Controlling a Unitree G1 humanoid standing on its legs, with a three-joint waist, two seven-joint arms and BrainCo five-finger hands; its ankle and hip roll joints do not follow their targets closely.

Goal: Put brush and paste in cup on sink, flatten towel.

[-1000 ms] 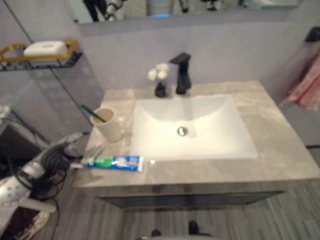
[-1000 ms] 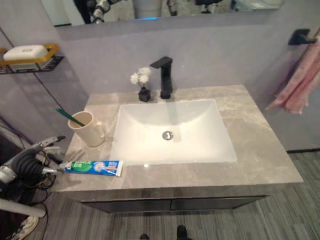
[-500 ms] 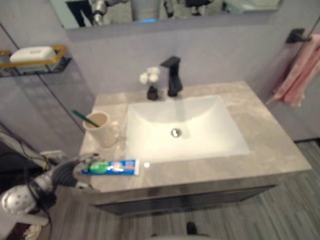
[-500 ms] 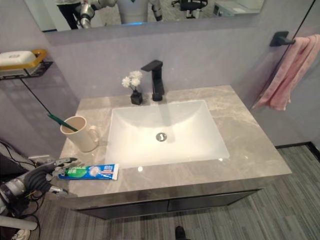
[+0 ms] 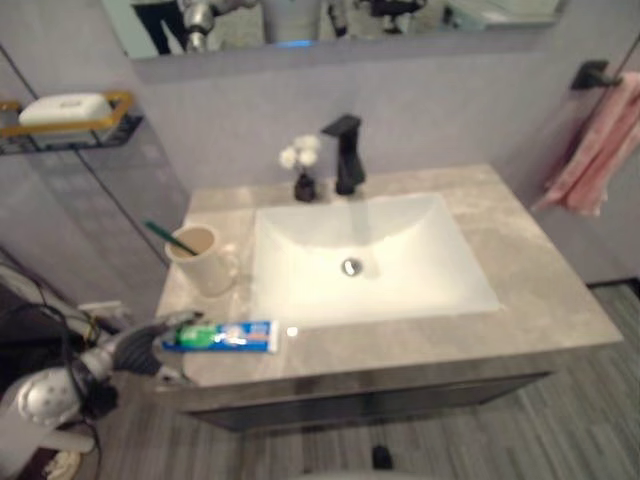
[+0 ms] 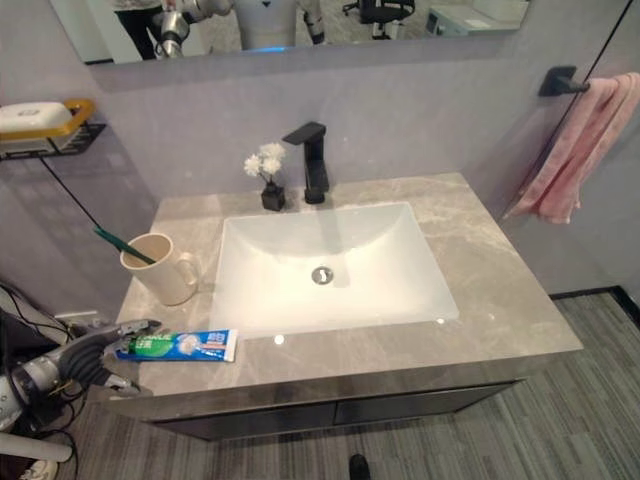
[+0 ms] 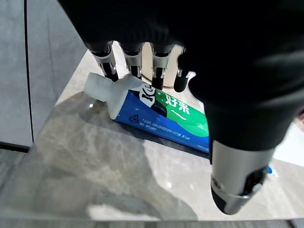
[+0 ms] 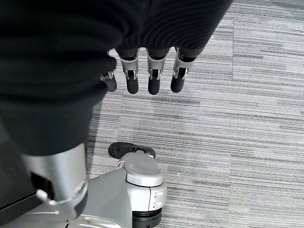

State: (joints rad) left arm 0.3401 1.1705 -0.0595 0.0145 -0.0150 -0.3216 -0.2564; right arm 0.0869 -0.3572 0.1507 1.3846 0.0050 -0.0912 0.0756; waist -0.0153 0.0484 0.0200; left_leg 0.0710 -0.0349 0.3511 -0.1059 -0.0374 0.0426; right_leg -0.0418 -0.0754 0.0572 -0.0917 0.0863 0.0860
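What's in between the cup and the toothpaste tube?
The left hand's fingertips: between the cup and the toothpaste tube they are over the grey counter, as the right eye view shows. The left hand is at the tube's cap end.

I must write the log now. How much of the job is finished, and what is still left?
Done: the toothbrush already stands in the cup on the counter. In hand: the left hand is open over the cap end of the toothpaste, which lies flat by the sink, not gripped. Left: paste into the cup, and the pink towel hangs bunched. The right hand is open above the floor.
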